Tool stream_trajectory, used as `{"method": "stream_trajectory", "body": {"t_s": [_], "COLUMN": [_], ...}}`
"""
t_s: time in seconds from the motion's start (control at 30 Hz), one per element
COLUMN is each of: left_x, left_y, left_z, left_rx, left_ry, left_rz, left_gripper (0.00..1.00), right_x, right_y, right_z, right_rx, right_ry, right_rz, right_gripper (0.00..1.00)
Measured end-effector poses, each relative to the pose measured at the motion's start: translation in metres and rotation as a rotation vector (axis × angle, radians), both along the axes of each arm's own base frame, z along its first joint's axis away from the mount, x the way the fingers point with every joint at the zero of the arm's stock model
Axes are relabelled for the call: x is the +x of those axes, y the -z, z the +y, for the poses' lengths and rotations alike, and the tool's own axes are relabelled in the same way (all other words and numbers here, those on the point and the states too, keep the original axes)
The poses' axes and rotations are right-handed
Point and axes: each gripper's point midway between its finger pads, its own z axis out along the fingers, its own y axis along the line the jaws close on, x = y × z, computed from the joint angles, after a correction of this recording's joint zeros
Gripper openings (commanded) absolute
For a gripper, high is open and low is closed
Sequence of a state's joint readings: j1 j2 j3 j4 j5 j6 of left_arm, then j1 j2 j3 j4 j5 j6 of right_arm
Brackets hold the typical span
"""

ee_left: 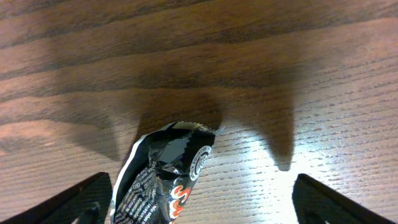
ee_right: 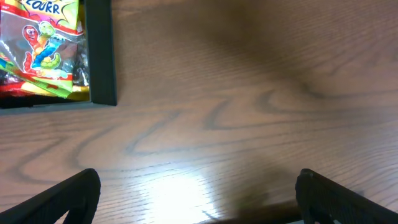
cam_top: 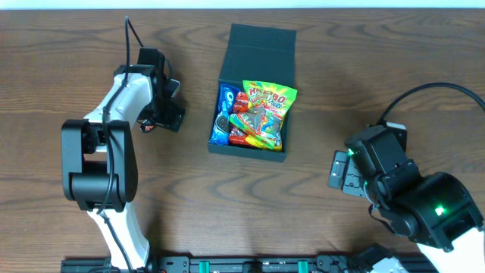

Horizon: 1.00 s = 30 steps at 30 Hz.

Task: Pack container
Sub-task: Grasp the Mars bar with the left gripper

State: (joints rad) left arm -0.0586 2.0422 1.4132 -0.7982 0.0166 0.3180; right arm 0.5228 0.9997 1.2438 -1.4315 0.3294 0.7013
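Black packet [ee_left: 165,180] lies between left gripper [ee_left: 202,202] fingers, spread wide. Right gripper [ee_right: 198,196] agape, seemingly empty. Container [cam_top: 261,47] well apart from both, snack packets [cam_top: 261,114] inside.

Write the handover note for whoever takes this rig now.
Left hand: open, fingers either side of a black snack packet lying on the table left of the container.
Right hand: open, empty, over the table right of it.
Done: container open, lid back, several packets inside, gummy bag on top.
Left: grip the black packet, drop it in, probably shut the lid.
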Motion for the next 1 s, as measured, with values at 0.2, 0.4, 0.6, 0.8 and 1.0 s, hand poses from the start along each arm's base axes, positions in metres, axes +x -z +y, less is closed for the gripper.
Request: {"method": "stream_trajectory", "body": {"t_s": [0.2, 0.4, 0.6, 0.8, 1.0], "left_x": [0.0004, 0.0003, 0.0002, 0.0001, -0.0004], "left_y": [0.0, 0.0001, 0.0001, 0.0001, 0.0001], "left_z": [-0.0025, -0.0032, -0.0039, -0.0039, -0.0048], "left_rx": [-0.014, -0.018, -0.022, -0.022, -0.028], "left_ry": [0.006, 0.01, 0.009, 0.01, 0.004], "left_rz": [-0.001, -0.001, 0.0, 0.0, 0.002], "left_gripper": [0.63, 0.55, 0.5, 0.25, 0.16], "right_x": [0.0, 0.0, 0.0, 0.0, 0.0001], "right_y": [0.0, 0.0, -0.0001, 0.0, 0.0], "right_z": [0.0, 0.0, 0.0, 0.0, 0.0], "right_rx": [0.002, 0.002, 0.002, 0.002, 0.002], "right_ry": [0.003, 0.003, 0.003, 0.003, 0.003], "right_rz": [0.0, 0.0, -0.001, 0.0, -0.001], "right_gripper": [0.99, 0.99, 0.99, 0.99, 0.99]}}
